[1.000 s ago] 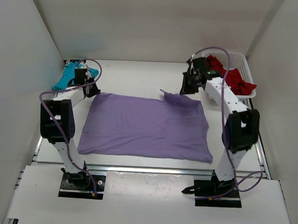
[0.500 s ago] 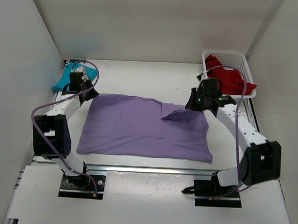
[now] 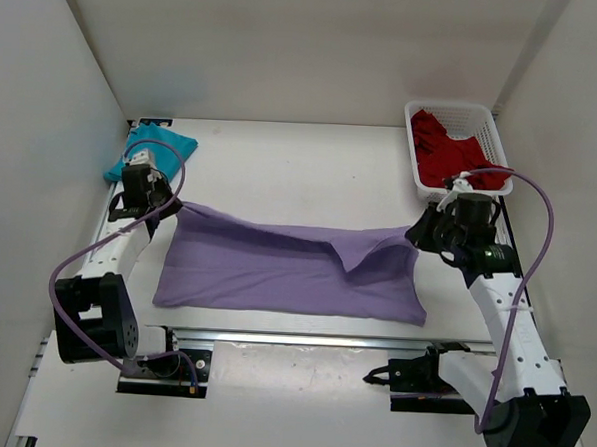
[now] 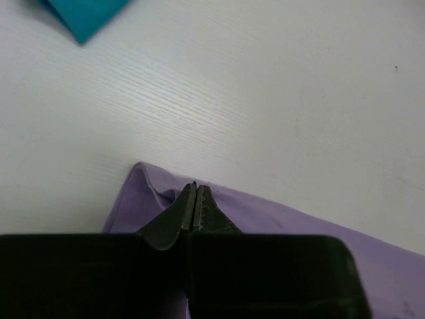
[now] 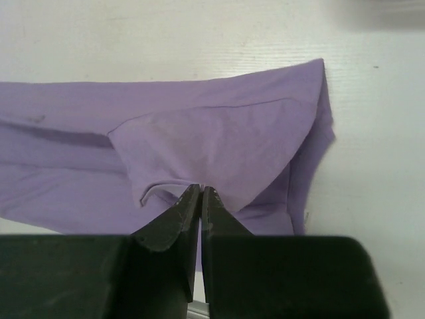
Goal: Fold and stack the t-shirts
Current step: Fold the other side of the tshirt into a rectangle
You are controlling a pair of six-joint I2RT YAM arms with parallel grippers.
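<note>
Each clenched on a far corner of the lavender t-shirt [image 3: 276, 272] mid-table, the left gripper [image 3: 167, 208] and right gripper [image 3: 416, 235] appear halfway through its first fold; the teal t-shirt [image 3: 163, 141] lies folded far left, the red t-shirt [image 3: 447, 156] waits unfolded in the basket [image 3: 455, 107]

Robotics lab cell: white panel walls [image 3: 288, 43], white table [image 3: 302, 164], left arm [image 3: 117, 249] and right arm [image 3: 505, 304] bolted down.

My left arm [image 3: 117, 249] and right arm [image 3: 509, 315] are white with black joints. A purple cable [image 3: 551, 222] loops along each, above black base plates [image 3: 136, 370]. My left hand [image 4: 194, 191] and right hand [image 5: 200, 191] have dark, tapered fingers [image 5: 174, 222].
</note>
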